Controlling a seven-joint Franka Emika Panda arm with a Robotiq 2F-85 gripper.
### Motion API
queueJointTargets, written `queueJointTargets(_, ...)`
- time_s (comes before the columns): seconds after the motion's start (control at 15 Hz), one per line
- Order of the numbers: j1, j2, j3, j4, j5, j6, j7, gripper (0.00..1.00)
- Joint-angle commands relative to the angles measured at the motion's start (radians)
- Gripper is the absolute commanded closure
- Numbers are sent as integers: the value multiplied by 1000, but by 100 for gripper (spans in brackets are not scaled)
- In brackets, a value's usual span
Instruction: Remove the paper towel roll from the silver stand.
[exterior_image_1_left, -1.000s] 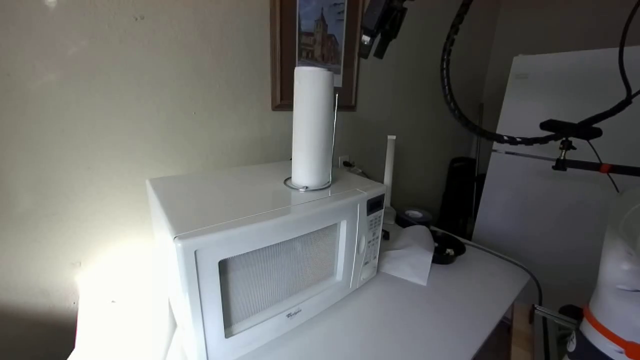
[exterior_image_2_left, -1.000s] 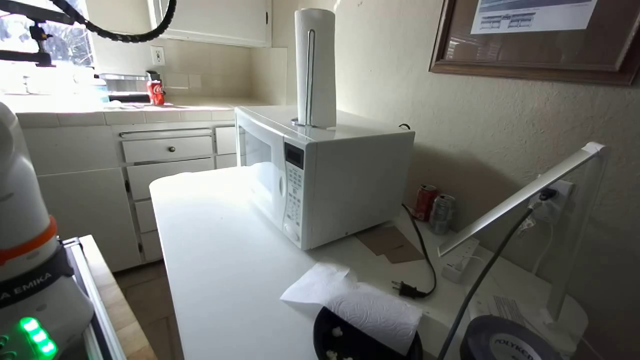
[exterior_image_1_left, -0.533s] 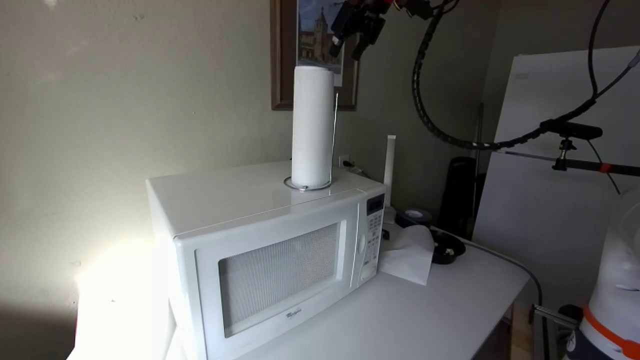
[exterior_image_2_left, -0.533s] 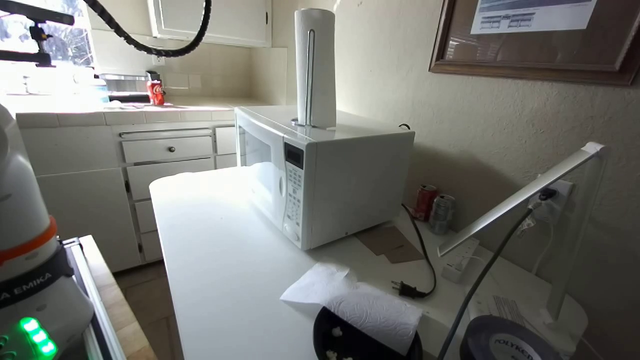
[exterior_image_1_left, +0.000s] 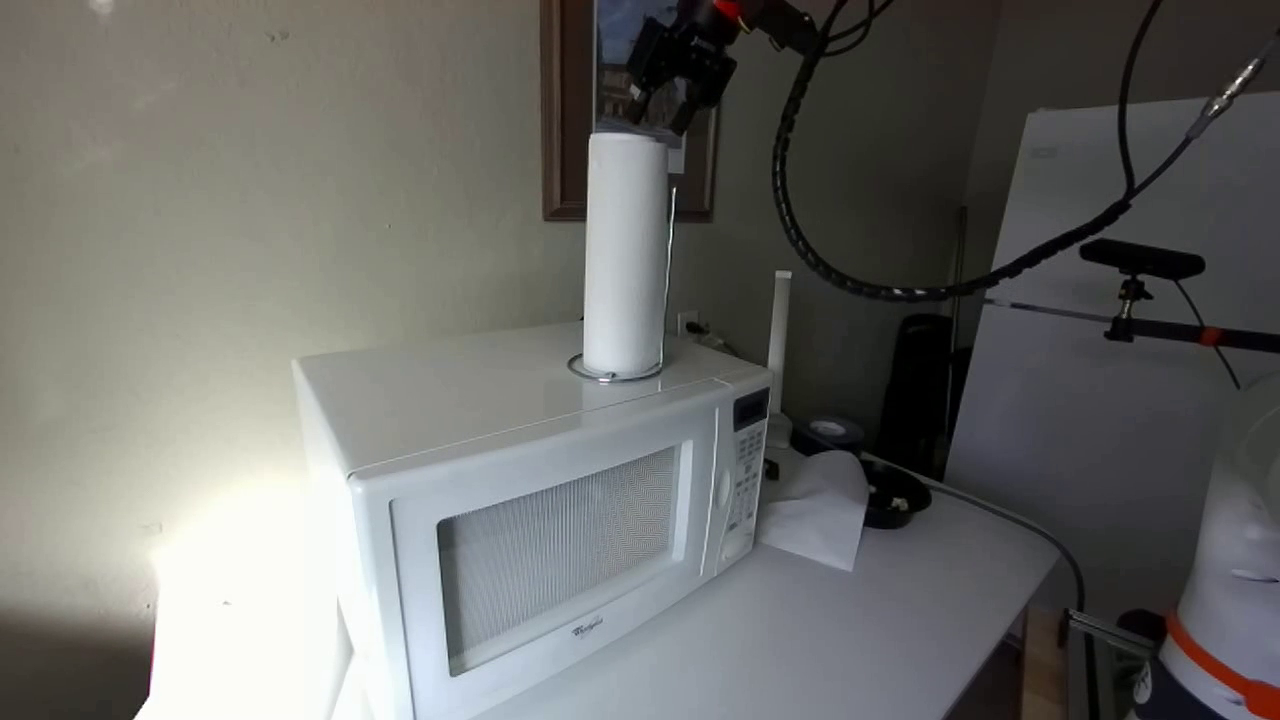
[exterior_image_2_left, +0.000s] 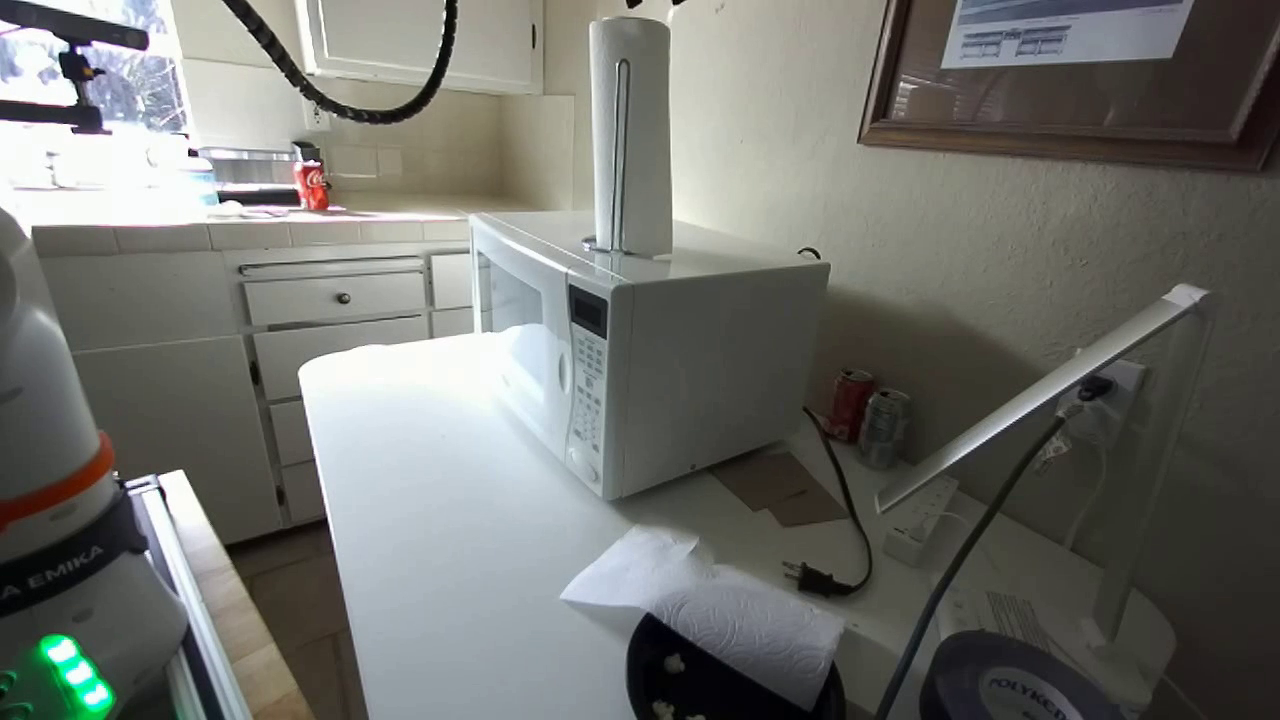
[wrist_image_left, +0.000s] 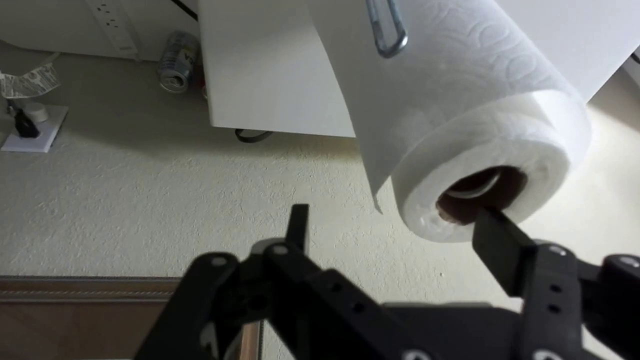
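Fingers (wrist_image_left: 502, 255) parted wide but starting to close, set just above the upper end of the paper towel roll (exterior_image_1_left: 625, 255), which stands upright on the silver stand (exterior_image_1_left: 669, 265). In the wrist view the roll's open end faces the fingers, and the tip of one overlaps the edge of the brown core (whether tip and paper touch cannot be told). The stand's wire upright, looped at the top, runs along the outside of the roll and ends lower than the roll, farther from the fingers; its ring base shows at the roll's foot. Roll and stand rest on the white microwave (exterior_image_1_left: 560, 462), well below the fingers, and the microwave rests on the bench (exterior_image_1_left: 820, 640). Lower still, off to one side of the fingers, a crumpled paper sheet (exterior_image_2_left: 745, 625) lies partly over a black bowl (exterior_image_2_left: 718, 690) containing small white pieces. A red can (exterior_image_2_left: 851, 405) and a silver can (exterior_image_2_left: 884, 430) stand near the microwave, also well below the fingers, with a pale desk lamp (exterior_image_2_left: 1040, 397) farther off. A framed picture (exterior_image_1_left: 612, 90) appears behind the fingers in an exterior view, and a black ribbed hose (exterior_image_1_left: 870, 291) loops down to one side of them.
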Motion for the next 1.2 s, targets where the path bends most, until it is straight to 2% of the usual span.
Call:
queueJointTargets(0.0, -6, 41, 4, 47, 15, -9, 31, 47)
queueJointTargets(0.07, -4, 48, 4, 54, 18, -13, 33, 55)
queueJointTargets(0.13, -3, 53, 4, 58, 21, -13, 34, 47)
queueJointTargets(0.2, -2, 58, 5, 62, 22, -13, 35, 19)
queueJointTargets(0.27, -2, 62, 6, 65, 24, -14, 36, 21)
queueJointTargets(0.33, -1, 66, 6, 67, 25, -15, 36, 18)
queueJointTargets(0.47, -1, 74, 6, 73, 27, -16, 36, 3)
queueJointTargets(0.53, -2, 79, 6, 76, 24, -17, 36, 0)
queueJointTargets(0.6, -2, 82, 6, 78, 23, -18, 37, 0)
queueJointTargets(0.67, -2, 86, 6, 79, 23, -19, 36, 10)
queueJointTargets(0.73, -2, 88, 6, 81, 23, -21, 35, 27)
queueJointTargets(0.8, -1, 91, 6, 82, 21, -23, 35, 27)
queueJointTargets(0.87, -1, 93, 6, 82, 22, -26, 34, 33)
queueJointTargets(0.93, -1, 93, 6, 82, 21, -28, 33, 43)
queueJointTargets(1.13, -1, 91, 7, 83, 18, -42, 35, 32)
